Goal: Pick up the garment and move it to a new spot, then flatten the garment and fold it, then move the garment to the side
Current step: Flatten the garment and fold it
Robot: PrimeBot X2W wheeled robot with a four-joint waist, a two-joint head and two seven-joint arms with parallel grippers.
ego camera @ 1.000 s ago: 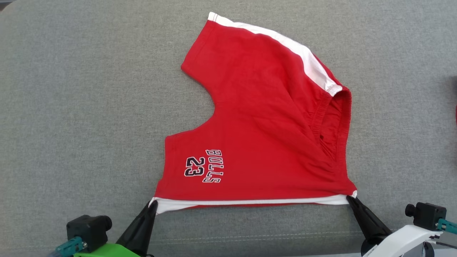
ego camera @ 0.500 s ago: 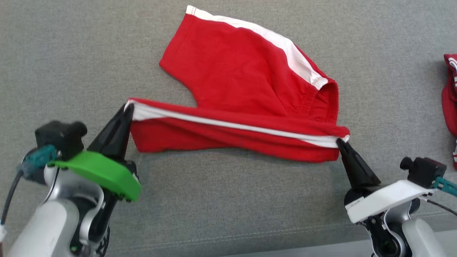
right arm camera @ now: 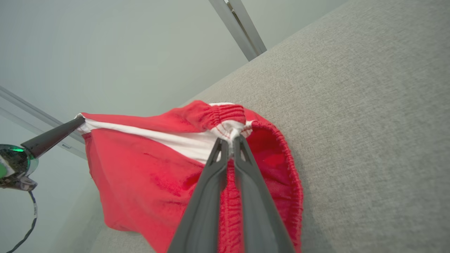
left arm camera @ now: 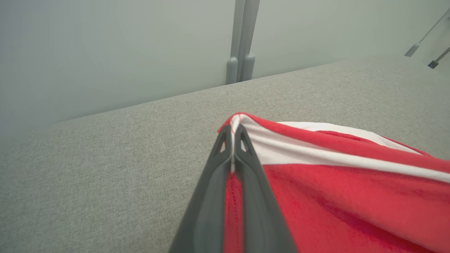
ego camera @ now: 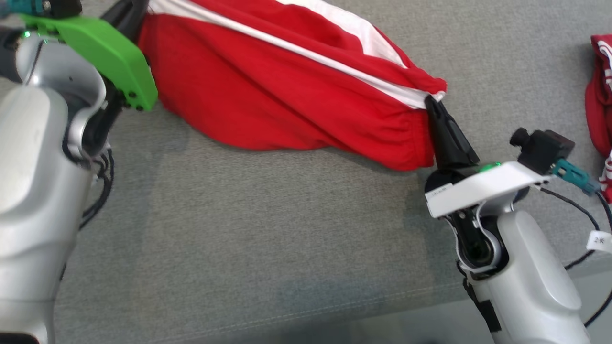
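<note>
Grey fabric surface [ego camera: 287, 229], red garment [ego camera: 287, 95], pale wall [left arm camera: 105, 52]

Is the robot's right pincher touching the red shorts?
Touching. The right wrist view shows the right gripper clamped shut on the white-trimmed waistband corner of the red shorts, with cloth bunched at its tips.

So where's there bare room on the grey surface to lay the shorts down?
Widest bare patch: the grey surface between the left arm and right arm, from below the shorts to the near seam. Also bare beyond the right hand, toward the far edge. Crowded: the right edge, where another red garment lies.
</note>
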